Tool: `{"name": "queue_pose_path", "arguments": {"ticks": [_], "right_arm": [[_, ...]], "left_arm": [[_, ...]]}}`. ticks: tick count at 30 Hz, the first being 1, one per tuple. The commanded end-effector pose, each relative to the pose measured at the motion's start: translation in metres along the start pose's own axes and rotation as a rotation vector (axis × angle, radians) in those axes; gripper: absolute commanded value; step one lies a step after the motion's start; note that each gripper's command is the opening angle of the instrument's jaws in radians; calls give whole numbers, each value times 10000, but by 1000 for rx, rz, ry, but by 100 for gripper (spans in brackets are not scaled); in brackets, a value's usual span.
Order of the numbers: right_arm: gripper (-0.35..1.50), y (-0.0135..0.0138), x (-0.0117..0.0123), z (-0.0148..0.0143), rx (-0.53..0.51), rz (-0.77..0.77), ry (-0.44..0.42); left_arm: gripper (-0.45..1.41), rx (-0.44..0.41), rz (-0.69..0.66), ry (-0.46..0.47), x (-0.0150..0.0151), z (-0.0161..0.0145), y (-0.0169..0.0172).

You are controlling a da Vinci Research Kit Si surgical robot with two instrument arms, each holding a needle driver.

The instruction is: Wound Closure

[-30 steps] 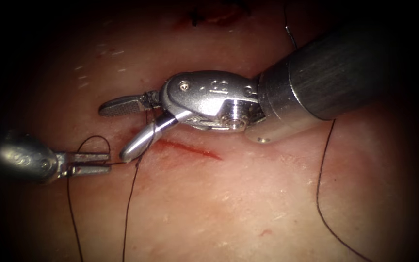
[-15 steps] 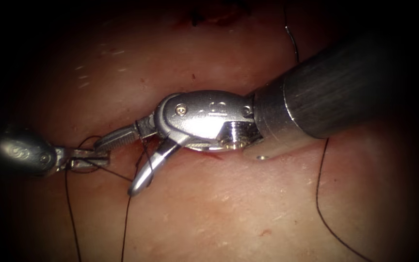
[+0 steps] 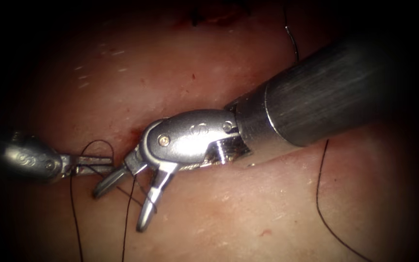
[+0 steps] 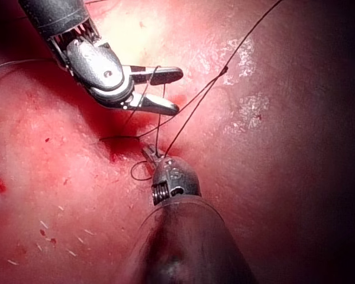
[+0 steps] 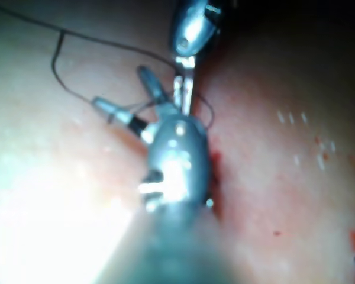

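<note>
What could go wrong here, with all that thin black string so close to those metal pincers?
The right tool has its jaws open with thread running between them; since this tool can cut, it might nick or sever a strand. The left tool is shut on the thread beside the cut, so a hard pull could tear the tissue. Loose loops could also snag on either tool. I cannot make out the needle.

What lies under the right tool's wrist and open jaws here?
Under the right tool, jaws open and holding nothing, lie the tissue and strands of thread; the left tool grips thread. Its wrist covers most of the cut.
</note>
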Motion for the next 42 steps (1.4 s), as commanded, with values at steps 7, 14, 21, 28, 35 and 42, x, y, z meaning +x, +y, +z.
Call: {"name": "queue_pose_path", "arguments": {"ticks": [7,14,21,28,35,42], "right_arm": [[109,2,-15,59,134,27,-85],[108,-4,-21,69,203,31,-148],[64,-3,-21,67,217,28,-252],[-35,-8,-19,59,192,54,-282],[-35,-10,-13,31,-3,229,-221],[-35,-5,-24,-16,-291,293,-138]], "left_arm": [[-3,-9,-4,3,5,7,19],[-3,-15,-3,5,6,4,18],[-3,-19,-2,6,5,0,19],[-11,-18,-2,6,6,-1,19],[-38,-12,-7,2,5,-9,26],[-45,-11,-6,1,7,-11,33]]}}
